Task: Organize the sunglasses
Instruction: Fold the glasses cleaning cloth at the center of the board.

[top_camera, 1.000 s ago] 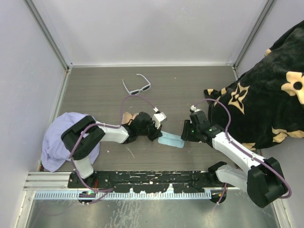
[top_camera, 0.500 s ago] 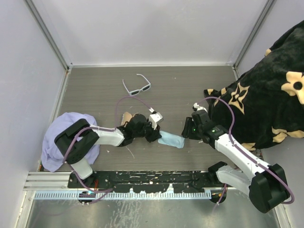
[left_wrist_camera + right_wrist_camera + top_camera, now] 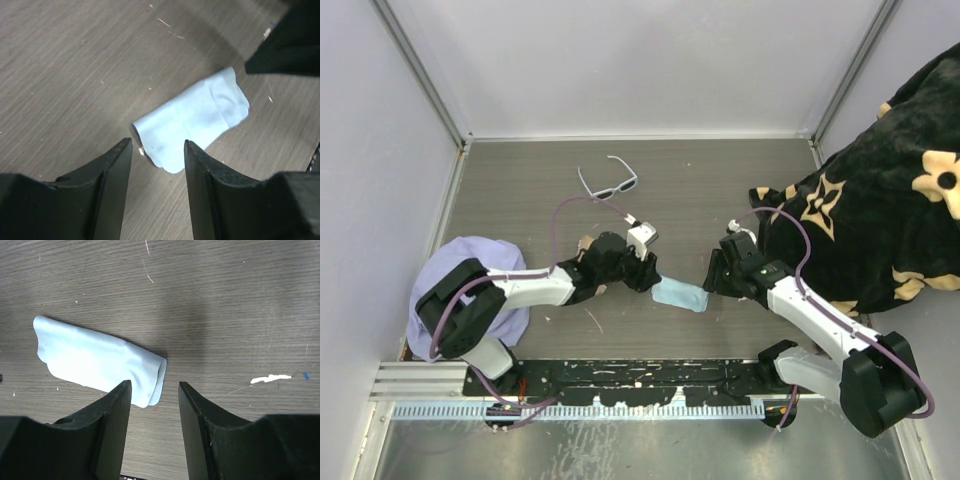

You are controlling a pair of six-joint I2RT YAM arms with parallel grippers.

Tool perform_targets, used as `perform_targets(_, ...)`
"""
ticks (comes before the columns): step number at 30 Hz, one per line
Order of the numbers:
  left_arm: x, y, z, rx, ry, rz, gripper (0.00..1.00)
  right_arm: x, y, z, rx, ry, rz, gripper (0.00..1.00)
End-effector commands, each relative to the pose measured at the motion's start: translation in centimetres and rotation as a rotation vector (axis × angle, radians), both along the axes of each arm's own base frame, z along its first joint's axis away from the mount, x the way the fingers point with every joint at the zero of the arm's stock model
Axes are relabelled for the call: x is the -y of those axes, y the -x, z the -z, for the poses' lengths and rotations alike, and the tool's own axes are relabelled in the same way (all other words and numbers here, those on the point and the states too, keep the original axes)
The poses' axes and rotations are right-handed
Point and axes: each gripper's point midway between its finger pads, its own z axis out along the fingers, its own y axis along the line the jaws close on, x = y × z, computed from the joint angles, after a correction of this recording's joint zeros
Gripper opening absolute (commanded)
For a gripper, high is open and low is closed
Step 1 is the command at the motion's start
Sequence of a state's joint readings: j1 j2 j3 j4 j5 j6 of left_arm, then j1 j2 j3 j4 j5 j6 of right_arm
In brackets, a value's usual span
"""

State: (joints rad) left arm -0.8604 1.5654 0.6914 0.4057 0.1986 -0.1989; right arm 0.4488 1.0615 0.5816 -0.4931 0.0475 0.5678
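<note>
Lavender cloth [image 3: 455, 290], one: bunched at the counter's [image 3: 520, 200] left edge, partly under the left arm.

Sunglasses [image 3: 608, 182], one pair: white frame, dark lenses, temple arms unfolded. They lie at the far middle of the counter, touching nothing, and show in neither wrist view. They are farther back than the left gripper and slightly to its left, and well apart from the right gripper.

Left gripper [image 3: 647, 280], one: released, jaws spread, low over the far-left corner of the light blue cloth, nothing held between them.

Light blue cloth [image 3: 680, 294], one: folded flat on the counter between the two grippers.

Right gripper [image 3: 711, 279], one: released, jaws spread just beside the cloth's right end, holding nothing.

Dark blanket [image 3: 880, 200] with tan flower pattern, one: heaped at the right edge.
</note>
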Motion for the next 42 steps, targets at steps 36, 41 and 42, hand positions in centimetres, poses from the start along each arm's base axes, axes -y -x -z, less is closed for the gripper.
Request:
perform_targets(36,0.8,-4.2,0.0,-0.156,-0.095,-0.233,0.50,-1.1,-0.7,2.5,-0.062,-0.036,0.044,0.27)
perform_targets(41,0.6,-4.2,0.0,-0.155,-0.095,-0.233,0.50,-1.0,-0.8,2.5,-0.060,-0.031,0.045,0.21)
perform_targets(42,0.6,-4.1,0.0,-0.157,-0.098,-0.231,0.50,-0.9,-0.8,2.6,-0.060,-0.027,0.046,0.20)
